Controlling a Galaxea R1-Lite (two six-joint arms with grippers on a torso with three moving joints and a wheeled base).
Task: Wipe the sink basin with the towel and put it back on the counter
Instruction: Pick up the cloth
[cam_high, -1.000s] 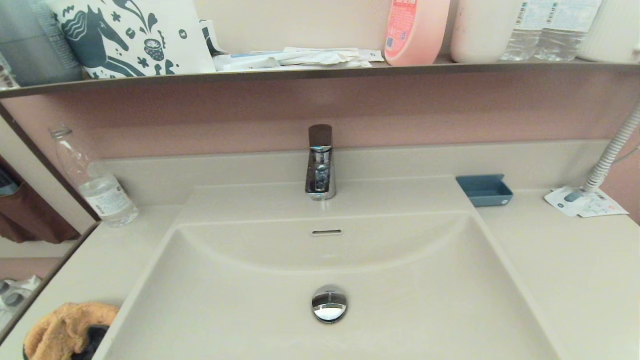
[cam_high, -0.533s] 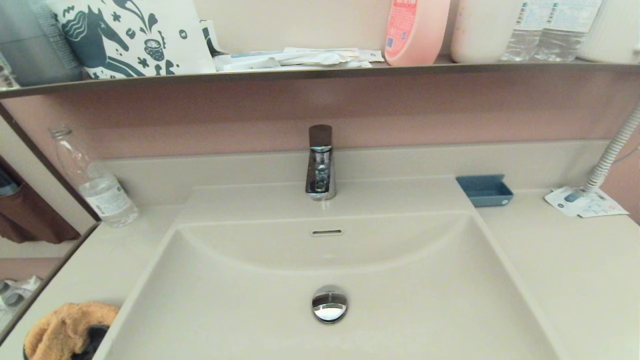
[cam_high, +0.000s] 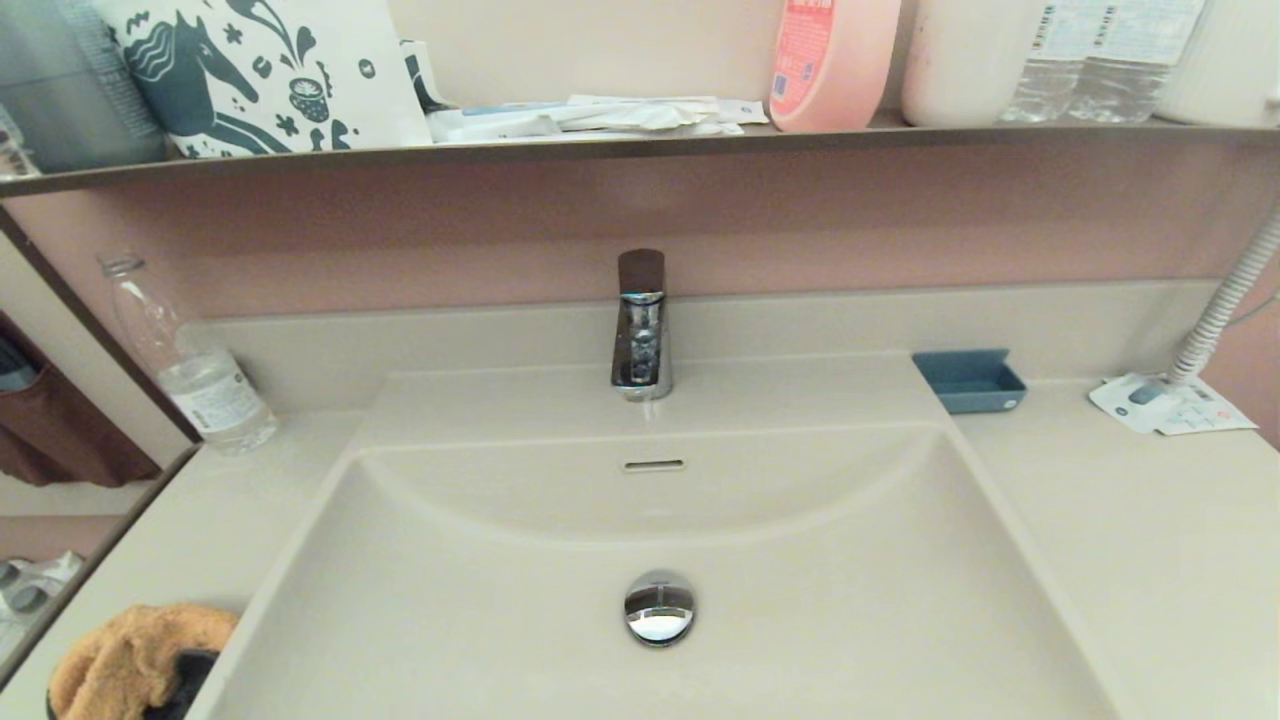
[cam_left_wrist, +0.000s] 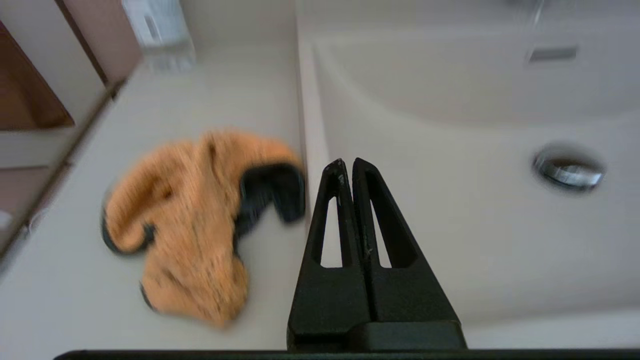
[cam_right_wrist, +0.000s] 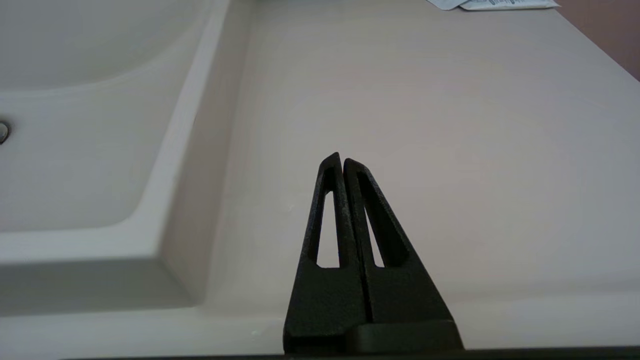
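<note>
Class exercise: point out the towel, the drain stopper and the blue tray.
towel (cam_left_wrist: 190, 215), left wrist view, middle of its orange pile.
drain stopper (cam_high: 659, 607), head view, centre of its chrome cap.
blue tray (cam_high: 970, 381), head view, its inner floor.

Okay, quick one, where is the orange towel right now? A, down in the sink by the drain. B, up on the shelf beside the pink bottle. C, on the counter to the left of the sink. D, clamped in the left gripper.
C: the towel lies crumpled on the counter left of the sink, while the left gripper is shut on nothing beside it.
</note>
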